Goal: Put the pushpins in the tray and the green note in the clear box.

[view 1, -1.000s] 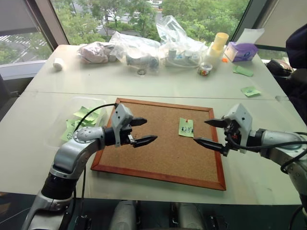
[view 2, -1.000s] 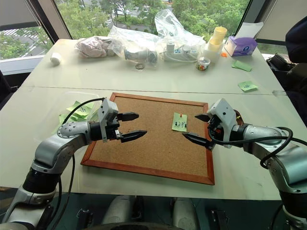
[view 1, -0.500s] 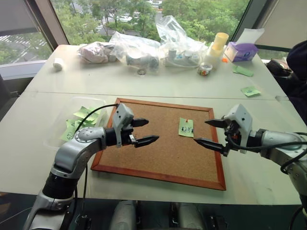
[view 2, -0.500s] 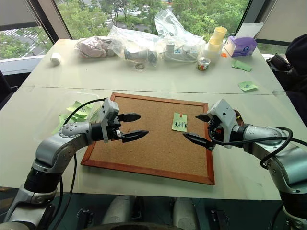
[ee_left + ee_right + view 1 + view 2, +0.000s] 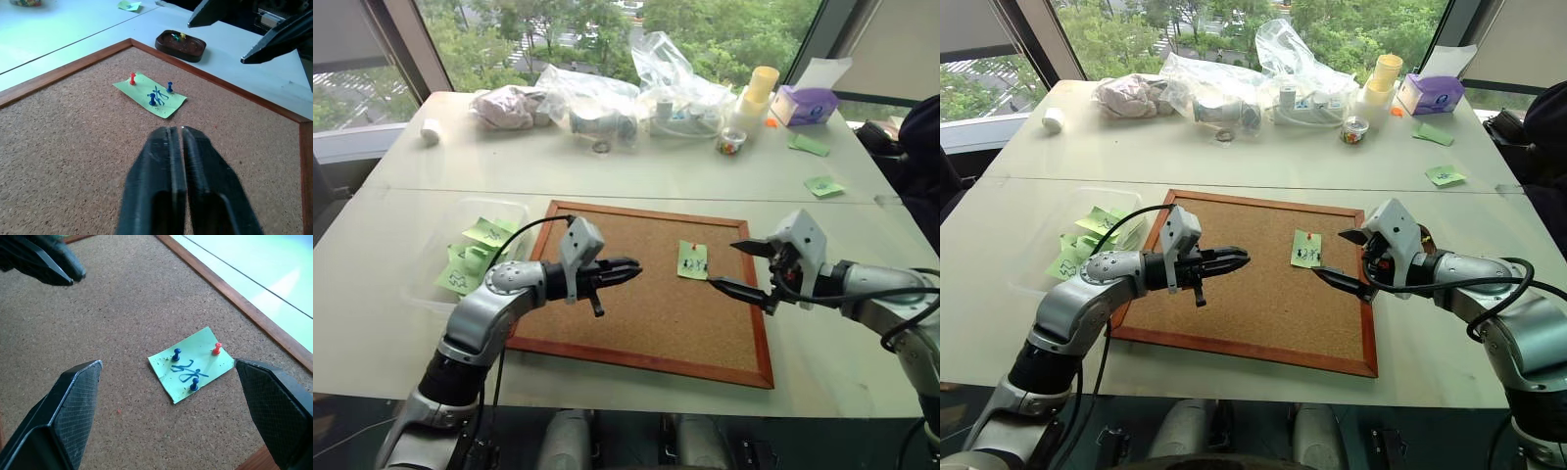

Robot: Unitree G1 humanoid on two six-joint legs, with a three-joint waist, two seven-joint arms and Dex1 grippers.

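Green note (image 5: 692,260) lies flat on the corkboard (image 5: 1244,313), toward the board's right side, held by three pins: one red (image 5: 216,349) at a corner, two blue (image 5: 176,354) nearer the scribble. Tray (image 5: 180,44) sits on the bench just off the board's right edge, behind the R pincer, w/ a few pins in it already. Clear box (image 5: 470,257) is off the board's left edge, holding other green notes.

L pincer (image 5: 628,270): fingers pressed together, nothing between them, over mid-board, pointing at the note. R pincer (image 5: 1344,258): spread wide, empty, just right of the note.

Handling, my guess: pins are tiny, hard, slick-headed, stuck in cork, so pinch each head from the sides and pull straight up; easy to drop. Note is thin, floppy, tears if yanked while pinned. Pins out first, then lift the note by a free edge or corner.
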